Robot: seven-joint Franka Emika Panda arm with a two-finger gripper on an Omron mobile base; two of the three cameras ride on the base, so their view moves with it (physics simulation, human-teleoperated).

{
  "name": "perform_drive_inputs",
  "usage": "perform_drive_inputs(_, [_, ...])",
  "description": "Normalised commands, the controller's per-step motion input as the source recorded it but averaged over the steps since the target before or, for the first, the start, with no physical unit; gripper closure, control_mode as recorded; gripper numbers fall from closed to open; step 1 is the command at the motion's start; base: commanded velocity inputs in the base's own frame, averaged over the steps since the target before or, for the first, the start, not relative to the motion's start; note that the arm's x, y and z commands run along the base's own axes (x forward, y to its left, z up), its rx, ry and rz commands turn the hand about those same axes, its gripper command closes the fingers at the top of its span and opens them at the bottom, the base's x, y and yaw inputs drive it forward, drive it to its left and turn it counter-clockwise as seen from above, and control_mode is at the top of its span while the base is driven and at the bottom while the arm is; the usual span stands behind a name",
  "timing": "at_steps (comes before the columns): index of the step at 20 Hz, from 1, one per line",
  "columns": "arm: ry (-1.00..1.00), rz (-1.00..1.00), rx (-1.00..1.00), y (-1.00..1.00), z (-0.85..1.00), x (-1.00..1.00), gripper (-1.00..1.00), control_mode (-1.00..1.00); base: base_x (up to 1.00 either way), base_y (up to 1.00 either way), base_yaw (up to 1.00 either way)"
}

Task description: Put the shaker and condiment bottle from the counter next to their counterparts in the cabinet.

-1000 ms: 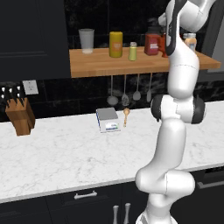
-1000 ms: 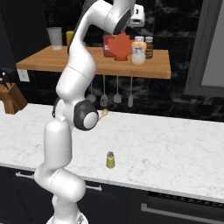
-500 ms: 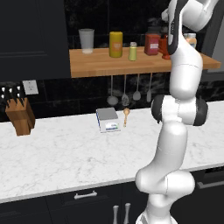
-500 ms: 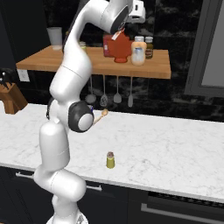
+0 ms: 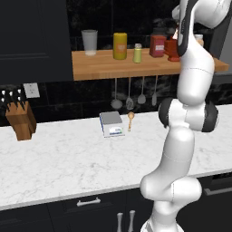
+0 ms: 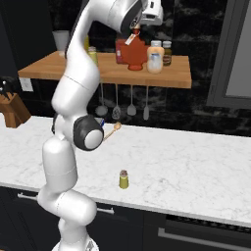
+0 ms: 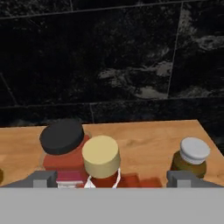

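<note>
Bottle on the shelf, jaws spread wide above it

Lower centre of the right base view: the olive shaker (image 6: 124,179) stands alone on the marble counter (image 6: 196,166). Up top, the dark-red condiment bottle (image 6: 133,54) sits on the wooden shelf (image 6: 171,77) beside the boxy red jar (image 6: 121,51). The gripper (image 7: 111,178) hangs released over its tan cap, grasping nothing.

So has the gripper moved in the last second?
Yes. In the right base view the gripper has risen, away from the condiment bottle standing on the shelf.
</note>
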Motion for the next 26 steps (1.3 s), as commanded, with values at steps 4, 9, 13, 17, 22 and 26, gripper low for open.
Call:
perform_drive_inputs(4, [0.19, 0.03, 0.09, -0.09, 0.19, -0.66, -1.0, -1.0, 0.0, 0.0, 0.0])
perform_drive_inputs(9, [0.15, 0.04, 0.11, -0.11, 0.23, -0.81, -1.0, -1.0, 0.0, 0.0, 0.0])
perform_drive_inputs(13, [0.1, 0.05, 0.09, -0.01, 0.02, -1.0, -1.0, -1.0, 0.0, 0.0, 0.0])
perform_drive_inputs(17, [0.0, 0.05, 0.01, 0.0, -0.18, -1.0, -1.0, -1.0, 0.0, 0.0, 0.0])
perform_drive_inputs(22, [-0.13, 0.11, 0.0, 0.0, -0.72, -1.0, -1.0, -1.0, 0.0, 0.0, 0.0])
perform_drive_inputs(26, [-0.12, 0.17, 0.0, 0.0, -0.85, -1.0, -1.0, -1.0, 0.0, 0.0, 0.0])
